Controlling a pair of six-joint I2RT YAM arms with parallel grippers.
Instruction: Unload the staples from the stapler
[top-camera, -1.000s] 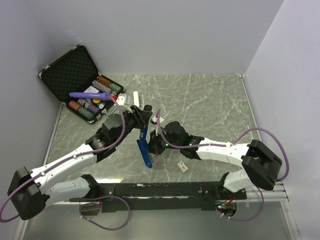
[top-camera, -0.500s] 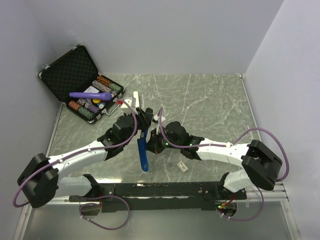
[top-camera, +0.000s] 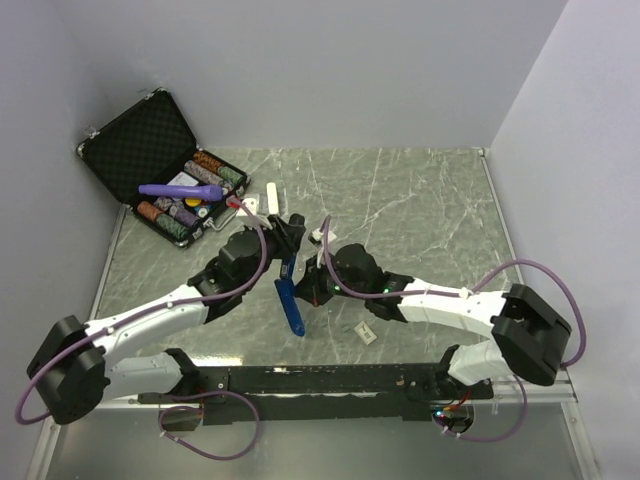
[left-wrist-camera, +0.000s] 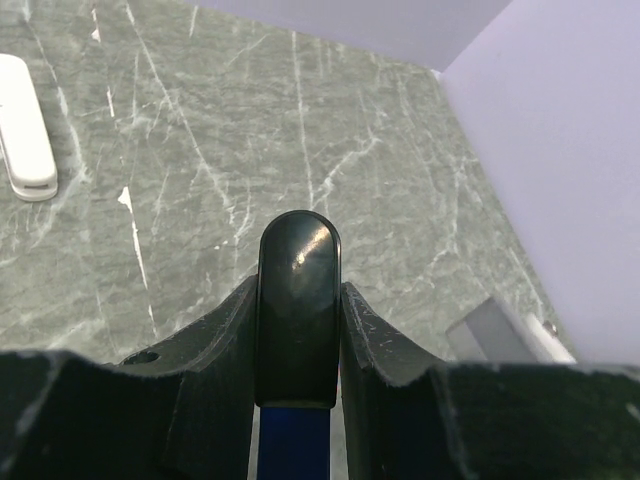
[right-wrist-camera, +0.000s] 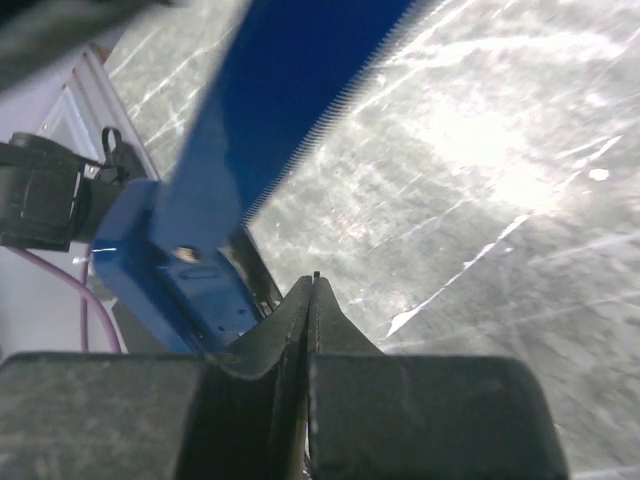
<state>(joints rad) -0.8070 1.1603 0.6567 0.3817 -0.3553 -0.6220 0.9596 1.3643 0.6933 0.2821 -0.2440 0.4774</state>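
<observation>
The stapler (top-camera: 291, 302) hangs tilted above the table, its blue body pointing toward the arm bases. My left gripper (top-camera: 288, 243) is shut on the stapler's black end (left-wrist-camera: 298, 260), one finger (left-wrist-camera: 225, 340) on each side. In the right wrist view the blue stapler (right-wrist-camera: 275, 120) crosses the upper left, with its lower blue part (right-wrist-camera: 190, 290) just left of my jaws. My right gripper (right-wrist-camera: 314, 285) is shut, right beside the stapler (top-camera: 312, 292). A tiny dark sliver shows at its tips; I cannot tell what it is.
An open black case (top-camera: 140, 140) with poker chips and a purple tool (top-camera: 180, 190) lies at the back left. A white bar (top-camera: 272, 195) (left-wrist-camera: 25, 130) lies behind the grippers. A small white piece lies near the front (top-camera: 364, 333).
The left arm shifted and the stapler's lower end swung left, then back right. The right arm edged slightly away from the stapler. Both grips look unchanged.
</observation>
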